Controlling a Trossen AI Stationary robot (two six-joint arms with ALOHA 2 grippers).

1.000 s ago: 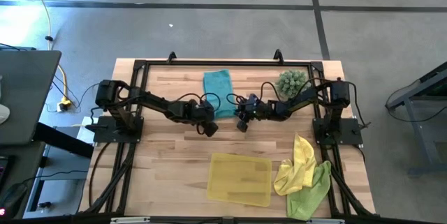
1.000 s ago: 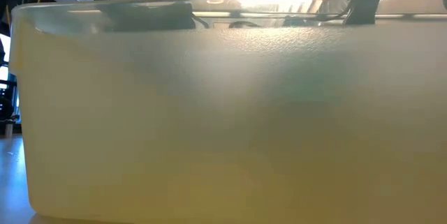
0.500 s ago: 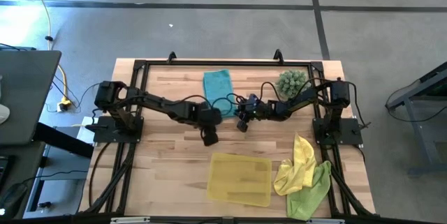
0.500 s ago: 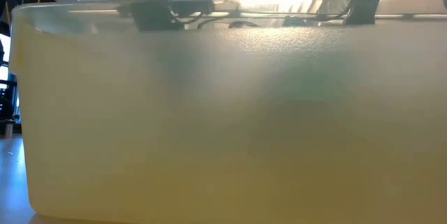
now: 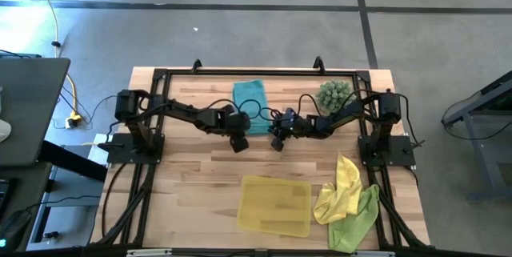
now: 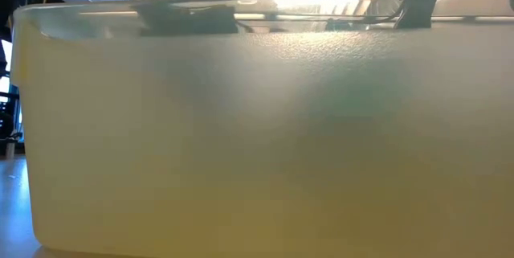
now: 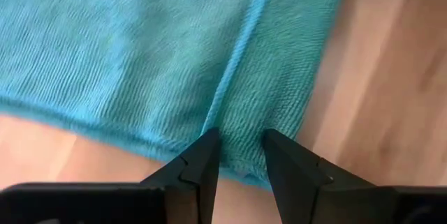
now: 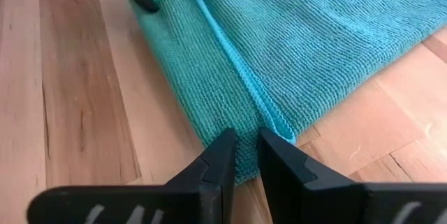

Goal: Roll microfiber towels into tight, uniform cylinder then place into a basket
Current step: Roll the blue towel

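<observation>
Although both arms have reached the first cloth, the rolling looks barely begun, in my judgement.

Teal towel: the soft teal microfibre towel (image 5: pixel 250 97) lies at the far middle of the pale wooden counter (image 5: pixel 184 185), with its near edge folded over in a narrow strip; no cylinder shows.

Left gripper: the left gripper (image 7: pixel 239 155) is at one end of that folded edge, its dark fingers (image 7: pixel 202 165) a little apart with the hem between them, low on the cloth; whether they actually pinch it I cannot tell.

Right gripper: the right gripper (image 8: pixel 242 155) is at the other end of the same edge, fingers (image 8: pixel 218 161) nearly together and straddling the seam; again no firm hold shows.

Yellow and lime towels: the bright yellow microfibre cloth (image 5: pixel 342 189) and the lime green microfibre cloth (image 5: pixel 356 221) lie crumpled in one heap at the near right corner, untouched and overlapping.

Basket: the shallow, slightly see-through yellow rectangular basket (image 5: pixel 276 203) sits near the front edge, just beside that heap, with nothing in it; in the low view its wall (image 6: pixel 257 137) fills almost everything.

Left to do: roll all three, then place each one.

Nearby: a spiky green ball-shaped plant (image 5: pixel 334 94) stands by the right arm, apart from the teal towel.

In the way: nothing lies between the teal towel and the basket; the tangled pair will probably need separating first.
</observation>
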